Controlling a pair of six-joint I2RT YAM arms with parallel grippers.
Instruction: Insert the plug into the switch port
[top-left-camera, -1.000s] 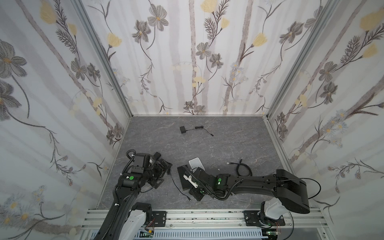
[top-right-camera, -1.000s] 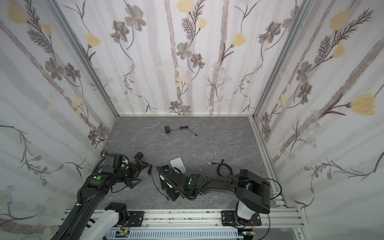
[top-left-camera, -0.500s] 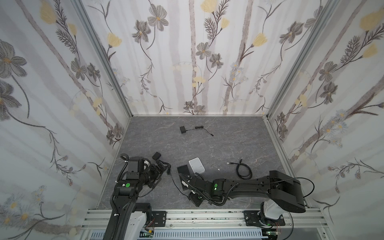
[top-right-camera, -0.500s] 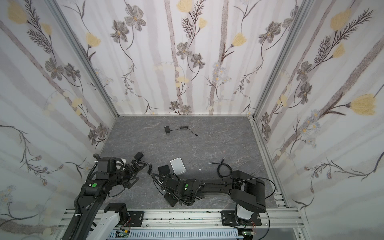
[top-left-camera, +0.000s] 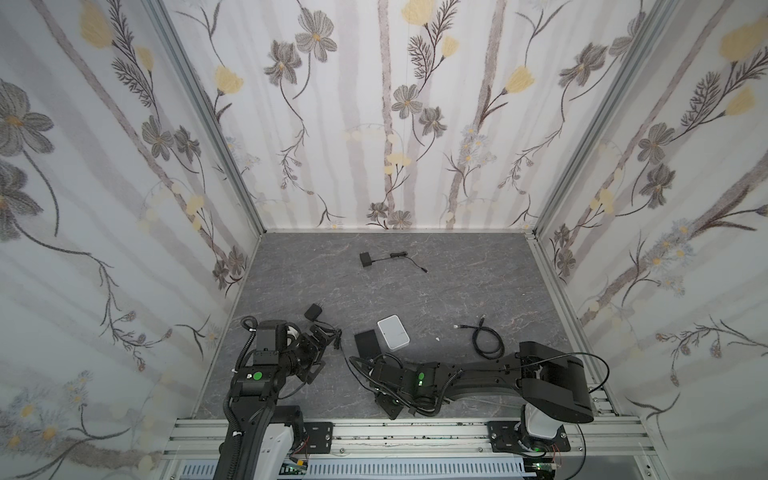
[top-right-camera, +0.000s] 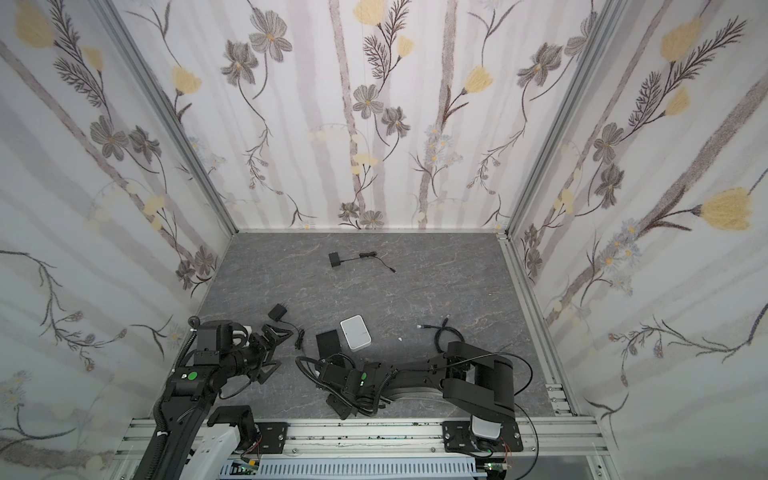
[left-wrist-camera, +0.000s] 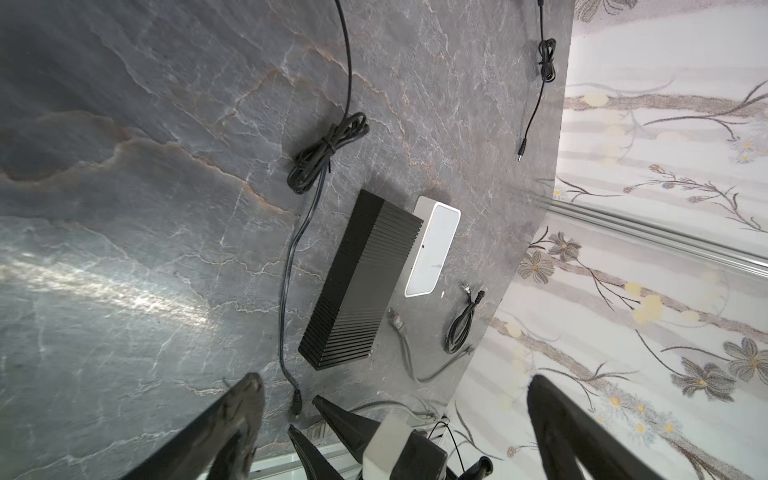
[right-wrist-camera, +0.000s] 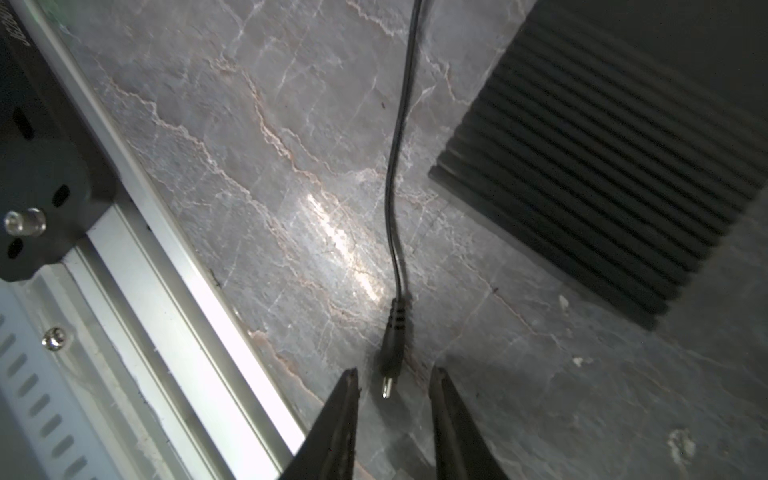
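Right fingers (right-wrist-camera: 338, 419) parted, plug (right-wrist-camera: 392, 345) tip between them at lower centre, apart from both, left fingers (left-wrist-camera: 237, 411) wide apart, empty, above grey bench (left-wrist-camera: 124, 208).

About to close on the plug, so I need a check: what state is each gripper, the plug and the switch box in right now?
plug: lying loose on the table, unplugged.
right gripper: partly open, straddling the plug, not clamped.
left gripper: wide open, empty.
white switch box: flat, top up, the plug not in it.
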